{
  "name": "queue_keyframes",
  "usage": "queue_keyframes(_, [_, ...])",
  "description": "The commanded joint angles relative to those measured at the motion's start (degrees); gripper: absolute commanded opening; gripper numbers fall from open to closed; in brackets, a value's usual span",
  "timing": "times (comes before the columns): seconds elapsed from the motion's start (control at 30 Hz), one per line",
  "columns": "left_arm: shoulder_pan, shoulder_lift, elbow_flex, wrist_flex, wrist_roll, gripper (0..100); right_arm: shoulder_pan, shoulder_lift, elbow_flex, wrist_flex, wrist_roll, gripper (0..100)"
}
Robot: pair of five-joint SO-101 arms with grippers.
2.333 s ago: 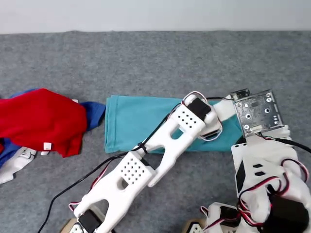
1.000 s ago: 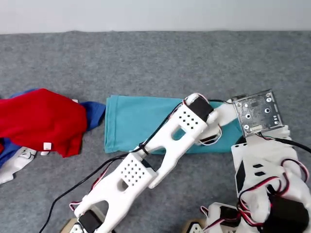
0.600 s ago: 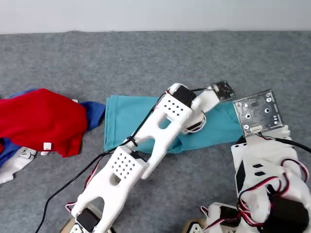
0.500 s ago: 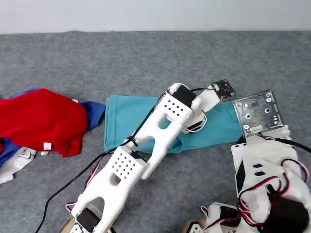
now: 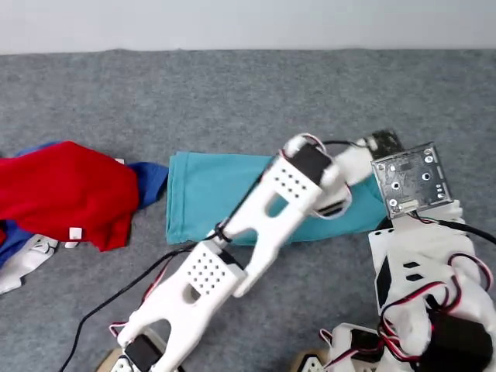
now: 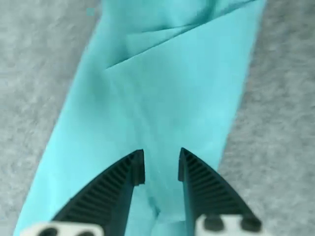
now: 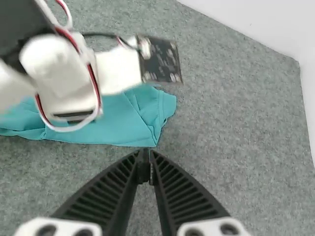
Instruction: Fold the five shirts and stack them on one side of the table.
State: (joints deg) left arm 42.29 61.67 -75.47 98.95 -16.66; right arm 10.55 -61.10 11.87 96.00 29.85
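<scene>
Where the teal shirt [image 5: 209,198] lies: it is laid flat near the middle of the grey surface [image 5: 232,101], already narrowed to a long strip.
Long axis: the strip is run across the surface from side to side. One end is turned toward the red shirt [image 5: 70,190] and the heap beneath it, the other toward the right arm [image 5: 411,256].
Left arm [image 5: 263,217]: it is stretched slantwise over the strip, and its wrist is held above the end nearer the right arm.
Left gripper [image 6: 161,164]: it is held directly over the cloth [image 6: 172,88] with its tips parted by a narrow gap. Teal is seen in that gap, but nothing is seen to be clamped.
Strip as seen from the left gripper: it is extended straight ahead along the line of the gripper.
Right gripper [image 7: 144,164]: it is closed and empty, and is held over bare surface just beside the corner of the same end [image 7: 118,123].
Nearer arm: the left is judged the nearer, being over the cloth rather than beside it.
Coming move, as judged: that end would be left where it lies, and the left arm would move along the long axis toward the heap.
</scene>
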Motion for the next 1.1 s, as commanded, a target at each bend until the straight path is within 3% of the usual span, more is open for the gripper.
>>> queue_keyframes(0.0, [0.79,-4.66,0.13,1.41,0.44,13,-0.48,-0.04,-0.09,-0.22,0.26,2.2])
queue_keyframes(0.23, [-2.11,-6.15,3.91,1.67,0.44,9,-0.4,-0.04,-0.09,-0.13,0.26,2.2])
queue_keyframes(0.47, [-11.87,-12.48,14.37,1.67,0.62,7,-0.13,-0.04,-0.09,0.04,0.26,2.2])
queue_keyframes(0.73, [-29.19,-21.98,26.42,1.67,8.26,7,-0.04,0.4,0.0,0.57,0.26,2.2])
queue_keyframes(0.93, [-35.16,-32.0,34.15,1.76,18.55,7,-0.04,0.48,0.0,4.26,0.26,2.2])
queue_keyframes(1.07, [-36.84,-44.48,46.46,1.67,22.51,7,-0.04,0.48,0.0,6.46,0.18,2.2])
